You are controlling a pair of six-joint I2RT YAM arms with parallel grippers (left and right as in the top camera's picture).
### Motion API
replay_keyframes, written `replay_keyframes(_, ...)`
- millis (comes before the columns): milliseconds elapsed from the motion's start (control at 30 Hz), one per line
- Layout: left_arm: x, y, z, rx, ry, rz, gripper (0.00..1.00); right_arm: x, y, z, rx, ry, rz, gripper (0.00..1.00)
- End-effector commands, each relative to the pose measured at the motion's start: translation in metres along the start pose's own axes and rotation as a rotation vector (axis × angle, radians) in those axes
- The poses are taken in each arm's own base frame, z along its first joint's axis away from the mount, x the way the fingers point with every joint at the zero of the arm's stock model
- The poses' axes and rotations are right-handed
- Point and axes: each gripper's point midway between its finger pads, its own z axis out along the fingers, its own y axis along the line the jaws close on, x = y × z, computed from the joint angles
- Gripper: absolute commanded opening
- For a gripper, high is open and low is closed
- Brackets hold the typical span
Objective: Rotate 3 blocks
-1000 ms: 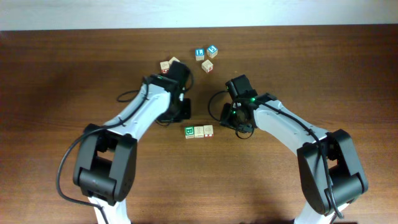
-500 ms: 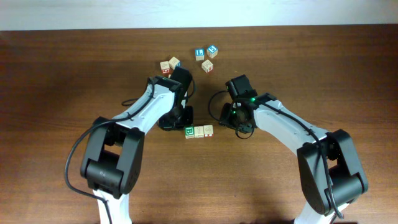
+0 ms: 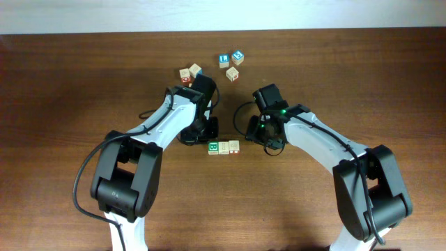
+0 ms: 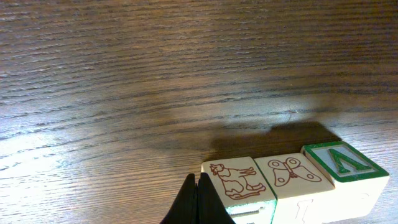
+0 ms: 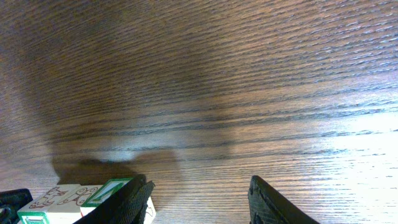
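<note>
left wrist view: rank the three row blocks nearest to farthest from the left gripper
1. Animal block, just right of the left gripper.
2. Butterfly block, middle of the row.
3. V block, far right end.

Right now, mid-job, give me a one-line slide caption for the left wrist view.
Shut left fingers at the animal-picture end of a row of three touching letter blocks on the wooden table.

The bottom edge of the left wrist view is cutting off the lower sides of your three blocks [image 4: 292,180] and most of the left gripper [image 4: 196,186]. Overhead, you are getting most of their printing too small to read.
</note>
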Motion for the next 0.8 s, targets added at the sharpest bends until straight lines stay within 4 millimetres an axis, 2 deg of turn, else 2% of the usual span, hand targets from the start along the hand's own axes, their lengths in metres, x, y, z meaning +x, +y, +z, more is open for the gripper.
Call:
replay_keyframes(0, 0.003, -0.003, 0.004, 0.016, 0.016, -0.003, 0.0, -0.002, -0.001, 0.001, 0.015, -0.012, 0.004, 0.52)
replay_keyframes(67, 0.003, -0.003, 0.004, 0.012, 0.014, 0.001, 0.0, -0.002, -0.001, 0.001, 0.015, -0.012, 0.004, 0.52)
replay_keyframes(200, -0.002, 0.011, 0.003, -0.03, -0.002, -0.018, 0.0, 0.001, 0.001, 0.001, 0.004, 0.005, 0.004, 0.52)
replay_keyframes(267, -0.003, 0.026, 0.0, -0.037, 0.012, -0.059, 0.0, 0.006, 0.003, 0.001, -0.011, 0.03, 0.002, 0.49)
replay_keyframes(300, -0.002, 0.036, -0.002, -0.042, 0.025, -0.086, 0.0, 0.007, 0.003, 0.001, -0.013, 0.037, 0.002, 0.38)
replay_keyframes(367, 0.001, 0.044, -0.003, -0.028, 0.052, -0.088, 0.0, 0.009, 0.005, 0.001, -0.023, 0.045, -0.001, 0.11)
replay_keyframes(400, 0.003, 0.042, -0.004, -0.012, 0.063, -0.075, 0.0, 0.009, 0.005, 0.001, -0.025, 0.047, -0.001, 0.04)
replay_keyframes(600, 0.009, 0.03, 0.0, 0.014, 0.078, -0.051, 0.0, 0.016, 0.012, 0.002, -0.071, 0.08, -0.061, 0.05)
replay_keyframes(767, 0.011, 0.01, 0.009, 0.147, 0.081, 0.015, 0.0, 0.022, 0.022, 0.012, -0.143, 0.124, -0.113, 0.04)
